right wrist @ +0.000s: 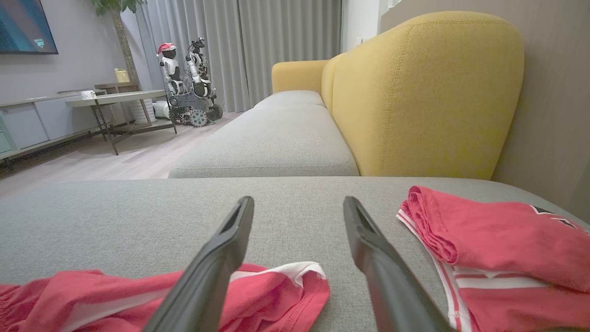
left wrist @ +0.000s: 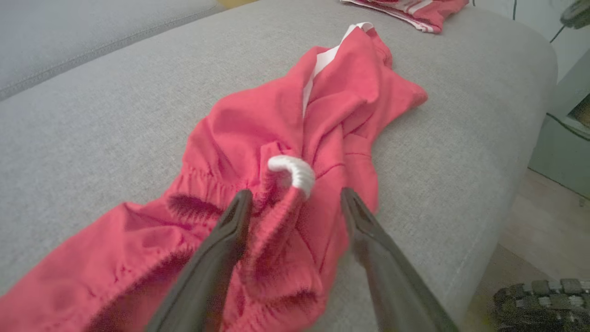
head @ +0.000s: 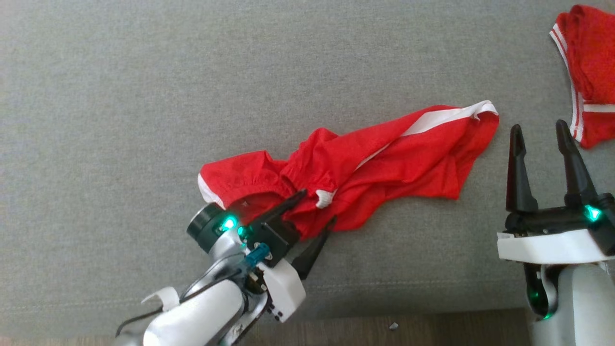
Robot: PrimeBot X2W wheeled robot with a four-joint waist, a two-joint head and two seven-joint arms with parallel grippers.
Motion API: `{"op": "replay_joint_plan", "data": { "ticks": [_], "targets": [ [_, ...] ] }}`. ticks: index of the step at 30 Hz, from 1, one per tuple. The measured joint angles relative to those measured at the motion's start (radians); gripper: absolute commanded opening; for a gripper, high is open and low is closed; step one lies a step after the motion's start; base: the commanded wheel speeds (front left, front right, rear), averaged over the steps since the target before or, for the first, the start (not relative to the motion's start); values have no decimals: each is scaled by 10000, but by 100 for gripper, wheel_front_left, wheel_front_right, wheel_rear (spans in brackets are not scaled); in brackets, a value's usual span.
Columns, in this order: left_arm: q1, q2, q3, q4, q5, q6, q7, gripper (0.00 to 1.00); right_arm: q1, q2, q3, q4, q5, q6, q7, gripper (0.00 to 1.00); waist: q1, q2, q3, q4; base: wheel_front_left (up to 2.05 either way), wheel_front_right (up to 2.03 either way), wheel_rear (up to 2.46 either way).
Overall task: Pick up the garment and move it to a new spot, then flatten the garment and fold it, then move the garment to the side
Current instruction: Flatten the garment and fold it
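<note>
Red shorts (head: 365, 163) stretch lengthwise from the released left gripper (head: 318, 205), which straddles a fold near their middle, toward the released right gripper (head: 538, 125).

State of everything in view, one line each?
Red shorts: crumpled, not folded, lying on the sofa cushion.
Second red garment: folded, at the cushion's right edge.
Left gripper: open, straddling a fold of the shorts.
Right gripper: open, holding nothing.
</note>
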Motion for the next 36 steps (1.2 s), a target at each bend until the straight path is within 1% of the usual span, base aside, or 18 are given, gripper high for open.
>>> {"op": "replay_joint_plan", "data": {
  "ticks": [6,7,9,10,11,12,15,17,22,29,30,31,32,34,36],
  "targets": [
    [151,82,54,-514,-422,2,625,100,19,-15,23,142,31,0,0,100,0,0,-110,-23,0,0,0],
    [152,167,46,-648,-451,15,957,100,23,-17,46,163,33,0,0,100,0,0,-142,-64,0,0,0],
    [151,288,38,-729,-422,171,1181,100,23,-19,52,171,82,0,0,100,0,0,-163,-119,0,0,0],
    [151,288,38,-729,-422,171,1181,100,23,-19,52,171,82,0,0,100,0,0,-163,-119,0,0,0],
    [154,407,48,-828,-353,355,1254,100,25,-25,50,184,86,0,0,100,0,0,-178,-182,0,0,0],
    [154,407,48,-828,-353,355,1254,100,25,-25,50,184,86,0,0,100,0,0,-178,-182,0,0,0],
    [155,447,63,-1260,-222,614,1258,100,43,-27,44,219,86,0,0,100,0,0,-192,-262,0,0,0],
    [162,441,65,-1582,-230,698,1453,100,142,-27,29,219,86,0,0,100,0,0,-199,-298,0,0,0],
    [281,466,69,-1824,-477,763,1985,100,261,-25,6,268,86,0,0,100,0,0,-181,-367,0,0,0],
    [210,360,322,-1825,-663,807,1944,100,255,-21,25,286,88,0,-10,100,0,0,-93,-439,0,0,0],
    [175,357,339,-1816,-663,807,1944,96,252,-21,25,297,88,0,-10,100,0,0,-80,-450,0,0,0],
    [147,357,345,-1795,-663,805,1946,57,251,-21,25,297,88,0,-10,100,0,0,-68,-461,0,0,0],
    [119,357,355,-1776,-663,805,1935,40,251,-21,23,299,88,0,-10,100,0,0,-57,-474,0,0,0],
    [47,341,399,-1741,-665,805,1804,0,248,-21,21,309,104,0,-10,100,0,0,-39,-499,0,0,0],
    [-12,334,410,-1695,-663,805,1762,0,246,-25,0,330,104,0,-10,100,0,0,-37,-493,0,0,0]
  ]
}}
